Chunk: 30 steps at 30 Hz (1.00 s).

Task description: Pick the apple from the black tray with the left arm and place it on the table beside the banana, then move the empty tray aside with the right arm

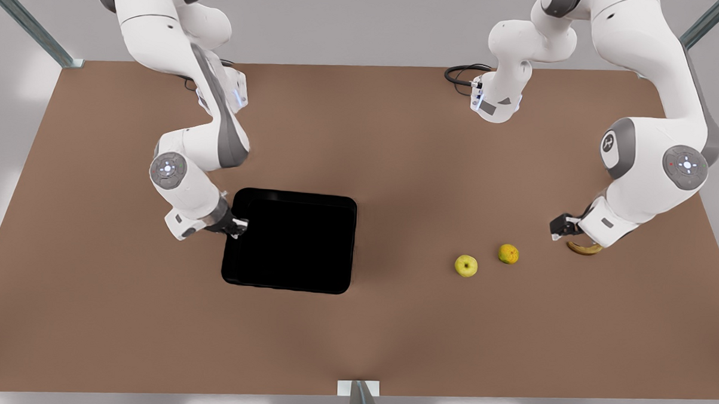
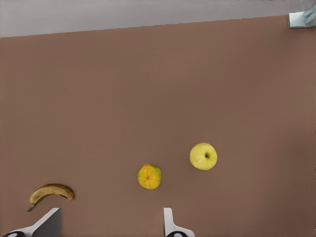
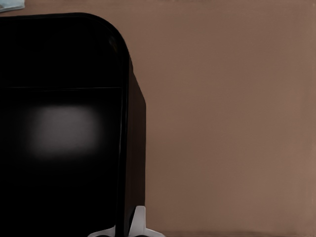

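My own right arm covers part of the banana (image 1: pixel 585 249) in the front view. In my right wrist view the black tray (image 3: pixel 59 123) runs off the frame, and both fingertips of my right claw (image 1: pixel 238 226) peek in, one on each side of the tray's wall.

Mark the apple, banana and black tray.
apple (image 1: pixel 465 265), front view, middle of its yellow-green skin.
banana (image 2: pixel 51 192), left wrist view, middle of its curved body.
black tray (image 1: pixel 292 243), front view, bare glossy floor.
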Motion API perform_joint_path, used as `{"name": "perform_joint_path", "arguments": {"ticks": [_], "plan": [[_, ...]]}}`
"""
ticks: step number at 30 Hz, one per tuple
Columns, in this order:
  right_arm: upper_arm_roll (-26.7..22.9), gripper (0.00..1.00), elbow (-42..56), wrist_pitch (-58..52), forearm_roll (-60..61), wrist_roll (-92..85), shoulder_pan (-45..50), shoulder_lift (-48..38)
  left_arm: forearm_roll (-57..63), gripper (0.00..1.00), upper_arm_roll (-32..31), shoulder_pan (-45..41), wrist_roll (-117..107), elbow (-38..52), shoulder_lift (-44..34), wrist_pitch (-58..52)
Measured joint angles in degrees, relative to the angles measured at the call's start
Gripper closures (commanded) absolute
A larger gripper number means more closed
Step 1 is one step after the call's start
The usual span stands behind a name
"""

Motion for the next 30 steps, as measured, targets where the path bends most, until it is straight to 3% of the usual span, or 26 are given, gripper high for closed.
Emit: {"name": "perform_joint_path", "arguments": {"ticks": [7, 14, 24, 25, 26, 27, 28, 29, 30], "plan": [[-12.1, 1.0, 2.6, -6.8, 3.2, -14.0, -0.5, 0.0, 0.1, 0.0, 0.0, 0.0, 0.7, 0.7, 0.5, 0.0], [-20.8, 1.0, 4.5, -10.7, 5.0, -27.0, -1.1, 0.9, 0.2, 0.0, 0.0, -0.1, 1.2, 0.7, 0.5, 0.0], [-27.7, 1.0, 10.4, -11.2, 10.5, -41.4, -2.6, 18.4, 0.1, 0.0, 0.3, 0.3, 1.1, 4.9, 2.9, -0.6], [-27.9, 0.96, 10.8, -11.2, 11.1, -42.7, -2.8, 19.1, 0.0, 0.0, 0.3, 0.4, 1.1, 5.3, 2.9, -1.1], [-28.0, 0.78, 11.0, -11.1, 11.5, -43.8, -2.9, 19.5, -0.1, 0.0, 0.3, 0.4, 1.0, 5.4, 2.9, -1.6], [-28.0, 0.33, 11.3, -11.1, 11.7, -44.8, -2.9, 19.7, -0.2, 0.0, 0.3, 0.3, 1.0, 5.5, 3.0, -2.3], [-28.0, 0.1, 11.5, -11.0, 11.7, -45.7, -2.9, 19.8, -0.3, 0.0, 0.3, 0.3, 0.9, 5.6, 3.0, -3.1], [-28.0, 0.0, 11.8, -10.9, 11.6, -46.4, -2.9, 19.9, -0.3, 0.0, 0.3, 0.3, 0.9, 5.7, 2.9, -3.9], [-27.9, 0.0, 12.1, -10.8, 11.2, -47.0, -2.9, 19.9, -0.4, 0.0, 0.4, 0.4, 0.9, 5.7, 2.9, -4.7]]}}
